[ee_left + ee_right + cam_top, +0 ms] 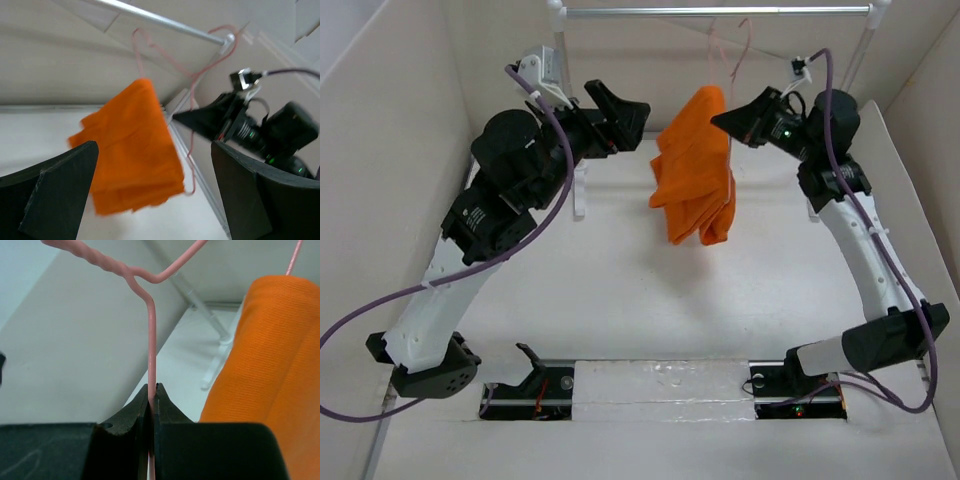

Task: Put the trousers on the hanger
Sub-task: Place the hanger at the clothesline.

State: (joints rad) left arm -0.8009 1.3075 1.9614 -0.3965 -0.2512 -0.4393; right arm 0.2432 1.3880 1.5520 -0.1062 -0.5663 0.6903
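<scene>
The orange trousers [695, 165] hang folded over the thin pale pink wire hanger [732, 60], which is held up in the air below the rail. My right gripper [723, 121] is shut on the hanger's wire [151, 340], just right of the trousers [272, 370]. My left gripper [638, 112] is open and empty, to the left of the trousers and apart from them. In the left wrist view the trousers [132, 150] and the hanger [192, 145] show between my open fingers [60, 185].
A silver rail [715, 12] on white posts [578, 190] crosses the back of the white-walled enclosure. Walls stand close at left, right and behind. The arm bases sit at the near edge.
</scene>
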